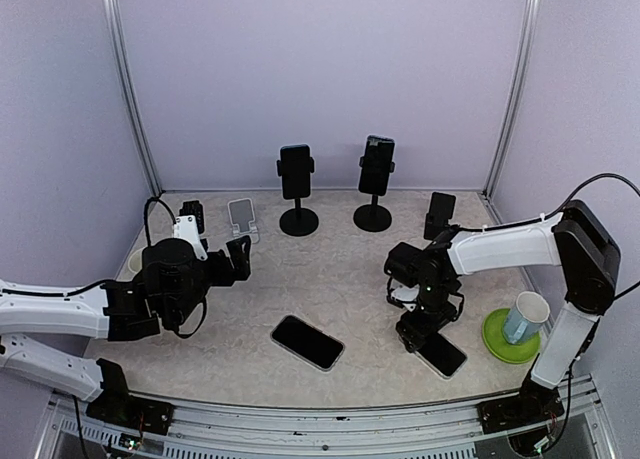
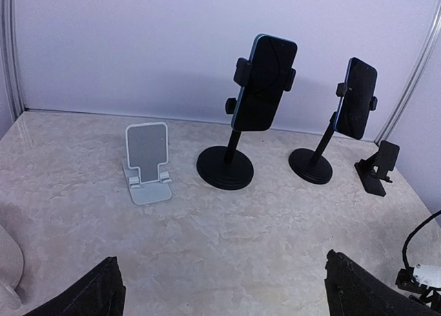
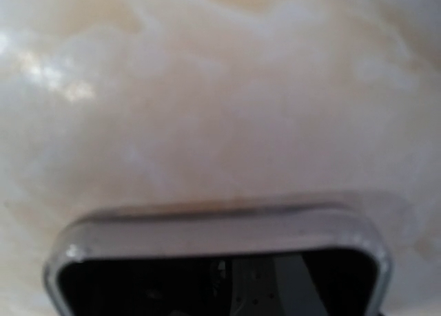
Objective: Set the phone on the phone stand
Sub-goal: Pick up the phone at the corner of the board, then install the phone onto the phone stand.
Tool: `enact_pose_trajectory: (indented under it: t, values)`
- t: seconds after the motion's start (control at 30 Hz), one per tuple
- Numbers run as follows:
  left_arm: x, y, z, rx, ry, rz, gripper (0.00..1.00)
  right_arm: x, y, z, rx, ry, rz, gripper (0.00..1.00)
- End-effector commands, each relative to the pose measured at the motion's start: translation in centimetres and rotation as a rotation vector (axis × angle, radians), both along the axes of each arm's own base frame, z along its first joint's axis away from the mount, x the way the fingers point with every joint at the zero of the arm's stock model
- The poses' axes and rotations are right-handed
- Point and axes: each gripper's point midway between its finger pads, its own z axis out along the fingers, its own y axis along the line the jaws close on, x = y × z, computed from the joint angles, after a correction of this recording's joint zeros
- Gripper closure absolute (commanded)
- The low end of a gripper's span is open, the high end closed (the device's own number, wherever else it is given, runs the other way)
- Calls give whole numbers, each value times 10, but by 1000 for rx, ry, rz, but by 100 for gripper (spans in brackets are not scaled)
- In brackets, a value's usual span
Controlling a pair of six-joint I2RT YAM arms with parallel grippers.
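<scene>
Right fingers (image 1: 413, 333): lowered over the far-left end of a phone (image 1: 446, 357) that lies flat on the surface (image 1: 340, 279), close in front of the right arm's base. From the overhead view I cannot tell whether they stand apart or already press its edges. My right wrist view shows none of them, only one rounded short end of the phone (image 3: 207, 226) across the bottom of the picture, very near the lens. The phone's long axis runs on a diagonal, from under the fingers toward the near right, so I judge that the grip must fall across its narrow width. Left fingers (image 2: 93, 294): wide apart, holding nothing, hovering well off to the left and facing the row of stands. A second phone (image 1: 307, 341) lies flat between the two arms. The right arm is plainly nearer the first phone. Free stands: a small black stand (image 1: 440, 214) at the far right, nearest this arm, and a white stand (image 1: 241, 219) at the far left.
</scene>
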Motion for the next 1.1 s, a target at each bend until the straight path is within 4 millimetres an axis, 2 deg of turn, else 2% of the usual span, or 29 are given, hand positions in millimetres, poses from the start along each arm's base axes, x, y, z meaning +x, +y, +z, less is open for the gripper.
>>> enact_pose_trajectory:
  t: [0.0,0.2,0.47,0.83,1.07]
  values:
    - [-4,4,-1,-2,4,7,1,24,15,14,37,-108,0,55]
    - [-9,4,3,-12,-5,5,1,57,25,55,86,-294,-28,57]
    - [-12,4,2,-11,-1,7,1,90,15,94,121,-508,-133,57]
    - [-18,2,2,-12,0,3,1,141,-13,170,227,-831,-346,58]
    - [-20,1,1,-14,2,0,1,171,-44,199,269,-986,-496,57]
